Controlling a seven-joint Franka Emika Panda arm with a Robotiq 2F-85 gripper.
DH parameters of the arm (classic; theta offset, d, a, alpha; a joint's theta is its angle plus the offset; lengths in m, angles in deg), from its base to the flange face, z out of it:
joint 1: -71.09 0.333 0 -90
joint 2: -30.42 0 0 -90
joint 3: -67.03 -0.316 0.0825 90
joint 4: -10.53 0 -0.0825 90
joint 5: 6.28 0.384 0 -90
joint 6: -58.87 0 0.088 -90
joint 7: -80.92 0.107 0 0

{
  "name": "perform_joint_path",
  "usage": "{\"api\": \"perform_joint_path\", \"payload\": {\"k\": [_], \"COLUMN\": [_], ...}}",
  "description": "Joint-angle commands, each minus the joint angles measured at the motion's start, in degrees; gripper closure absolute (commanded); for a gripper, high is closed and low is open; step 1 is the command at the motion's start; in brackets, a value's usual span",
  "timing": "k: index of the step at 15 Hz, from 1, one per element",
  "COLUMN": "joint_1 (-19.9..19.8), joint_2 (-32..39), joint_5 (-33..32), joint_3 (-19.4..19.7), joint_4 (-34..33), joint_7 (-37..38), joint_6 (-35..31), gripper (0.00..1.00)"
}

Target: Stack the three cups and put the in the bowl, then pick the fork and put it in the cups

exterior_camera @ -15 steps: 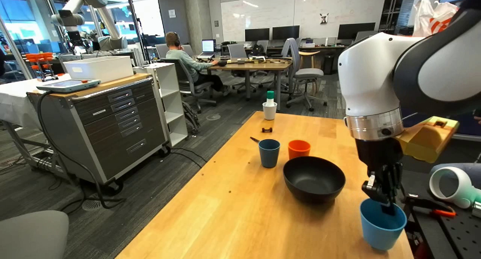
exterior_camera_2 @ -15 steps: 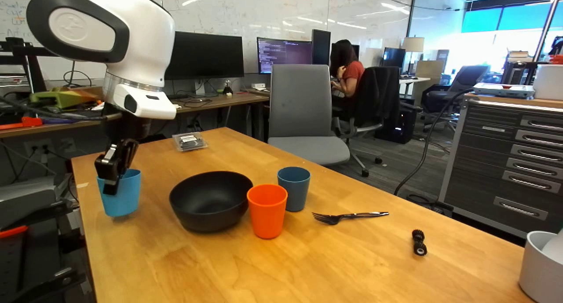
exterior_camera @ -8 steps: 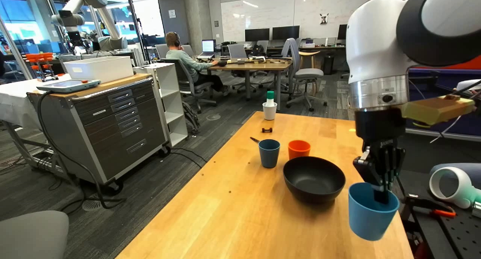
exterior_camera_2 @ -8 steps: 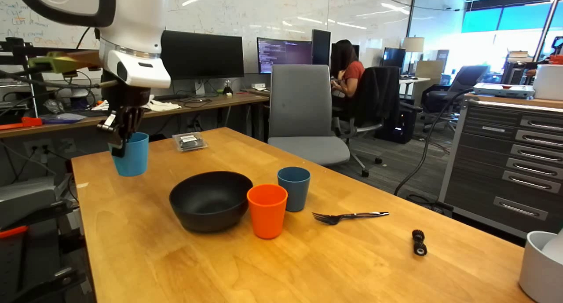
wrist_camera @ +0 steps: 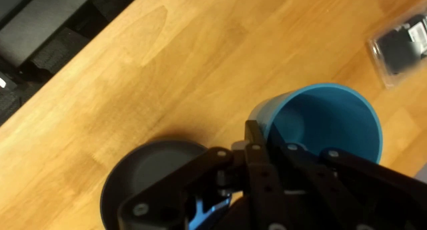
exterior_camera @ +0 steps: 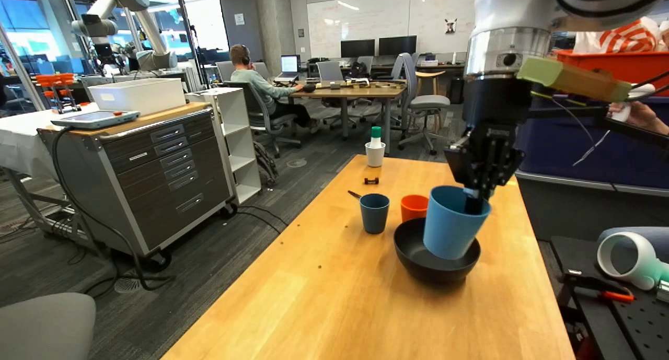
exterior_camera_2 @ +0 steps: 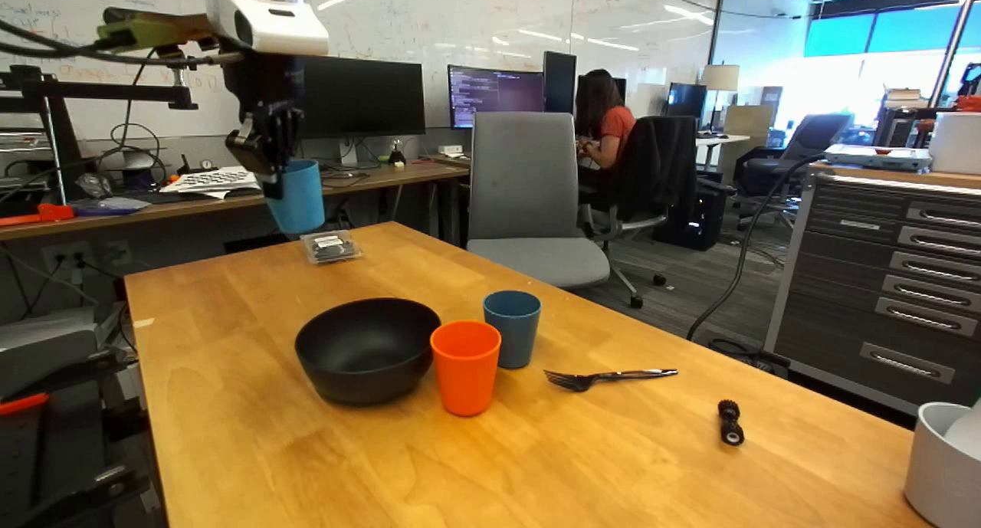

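Pinching a rim, the black two-fingered gripper point(wrist_camera: 263, 133) has a grip on the bright light-blue plastic tumbler point(exterior_camera: 452, 229): one finger inside the wall, one outside, the tumbler up in the air over the light wooden table point(exterior_camera_2: 230, 451), its axis a little off upright. Key line now! The wide black round bowl point(exterior_camera_2: 352, 386) sits below and off to the outer finger's side, by the wrist view; the overlap in an exterior view looks like a trick of angle, the tumbler being short of the bowl rather than over it. Past that bowl, reckoned from the gripper, wait the stacking partners: the orange-red plastic tumbler point(exterior_camera_2: 466, 375) right beside it, contact too close to call, and the dark teal-blue plastic tumbler point(exterior_camera_2: 520, 340), apart from the orange-red one, both upright. Nothing is nested yet, so the next play likely calls for a high pass toward the bowl's side. Farther out, flat on the wood, lies the slim dark fork point(exterior_camera_2: 613, 375), tines toward the teal-blue tumbler. The count: three tumblers, one held, two standing; one bowl; one fork. Around them, one small black dumbbell-shaped piece point(exterior_camera_2: 730, 423), one clear plastic packet point(exterior_camera_2: 331, 247), one white round holder point(exterior_camera: 375, 157).
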Motion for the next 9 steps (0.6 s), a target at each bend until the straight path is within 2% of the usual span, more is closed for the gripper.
{"api": "perform_joint_path", "payload": {"k": [1, 4, 9], "joint_1": [-2.8, -6.2, -11.6], "joint_2": [-0.7, 0.3, 3.7], "joint_5": [-2.0, -5.6, -10.2], "joint_3": [0.7, 1.5, 5.3], "joint_4": [-5.5, -9.4, -14.2], "joint_7": [4.3, 7.5, 10.8], "joint_6": [1.4, 1.1, 0.9], "gripper": [0.98, 0.98, 0.98]}}
